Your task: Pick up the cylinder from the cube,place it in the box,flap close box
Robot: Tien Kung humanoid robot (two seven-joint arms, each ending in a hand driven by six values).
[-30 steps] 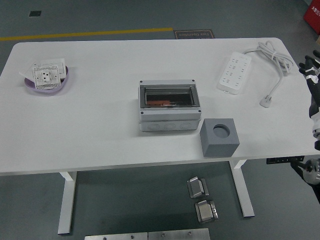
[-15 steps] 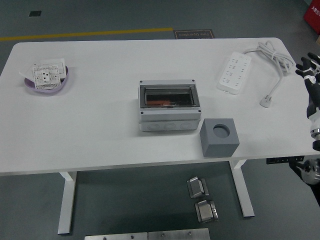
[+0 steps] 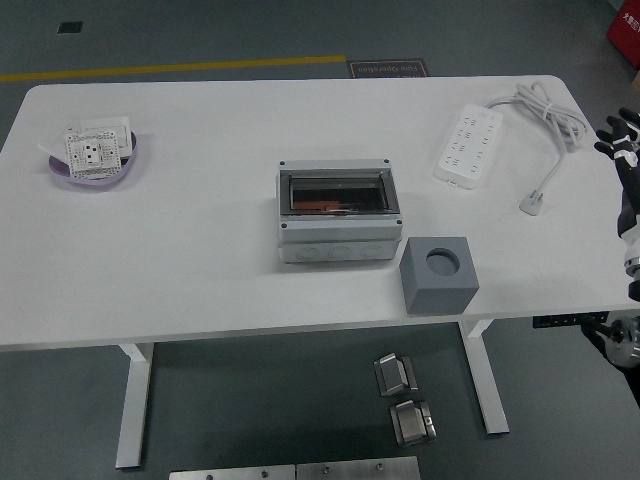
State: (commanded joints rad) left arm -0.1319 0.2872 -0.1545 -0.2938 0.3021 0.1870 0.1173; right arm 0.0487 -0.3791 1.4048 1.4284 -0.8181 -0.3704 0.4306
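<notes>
On your white table [image 3: 200,250] the grey plastic box [image 3: 339,212] sits mid-table with its dark window flap down, something orange showing behind it, the grey cube [image 3: 439,274] with an empty round hole just beside it, while your black right hand [image 3: 622,140] hovers at the right edge, fingers spread, holding nothing.

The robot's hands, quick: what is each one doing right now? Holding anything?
Left hand: not in the picture.
Right hand: at the table's right edge, only partly in view; fingers spread and holding nothing.
</notes>
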